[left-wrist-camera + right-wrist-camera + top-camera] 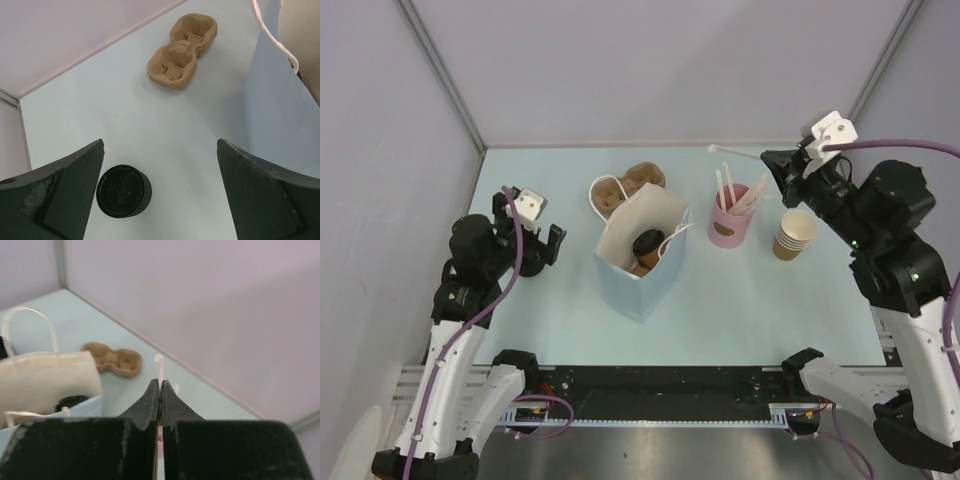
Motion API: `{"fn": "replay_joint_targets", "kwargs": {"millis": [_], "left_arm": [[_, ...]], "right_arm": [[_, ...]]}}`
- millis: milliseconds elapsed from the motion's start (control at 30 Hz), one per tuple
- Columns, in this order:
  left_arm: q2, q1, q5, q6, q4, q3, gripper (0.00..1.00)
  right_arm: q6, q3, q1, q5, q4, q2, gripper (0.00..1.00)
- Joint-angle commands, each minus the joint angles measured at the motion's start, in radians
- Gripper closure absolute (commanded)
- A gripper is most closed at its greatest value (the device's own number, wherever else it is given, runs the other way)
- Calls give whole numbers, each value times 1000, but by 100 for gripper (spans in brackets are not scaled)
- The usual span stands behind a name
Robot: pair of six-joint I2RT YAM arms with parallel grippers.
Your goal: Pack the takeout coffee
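Observation:
The takeout coffee, a tan cup with a black lid (646, 243), sits inside the open light-blue paper bag (645, 280) at mid-table; the lid also shows in the right wrist view (71, 401). My right gripper (772, 166) is up above the pink cup, shut on a white straw (732, 152) that sticks out beyond the fingertips (161, 364). My left gripper (532, 225) is open and empty at the left of the bag, hovering over a stack of black lids (123, 191) near its left finger.
A pink cup of white straws (728, 222) and a stack of nested tan cups (795, 235) stand right of the bag. A brown pulp cup carrier (642, 178) lies behind the bag and shows in the left wrist view (182, 52). The bag wall (280, 100) is close on the left gripper's right.

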Motion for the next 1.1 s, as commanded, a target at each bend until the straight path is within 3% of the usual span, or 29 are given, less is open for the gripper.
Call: {"fn": "replay_joint_targets", "kwargs": {"millis": [0, 200, 333, 833, 1067], "left_arm": [[-25, 36, 49, -33, 37, -12, 1], [-22, 58, 72, -43, 40, -15, 1], [-22, 65, 78, -46, 43, -18, 1], [-6, 88, 96, -55, 49, -18, 0], [-10, 102, 104, -58, 51, -26, 1]], "right_arm": [[104, 86, -8, -272, -40, -1, 100], [202, 125, -28, -469, -38, 69, 100], [205, 79, 4, -478, -25, 106, 100], [70, 11, 271, -254, -71, 230, 100], [-36, 10, 432, -49, -69, 319, 100]]}}
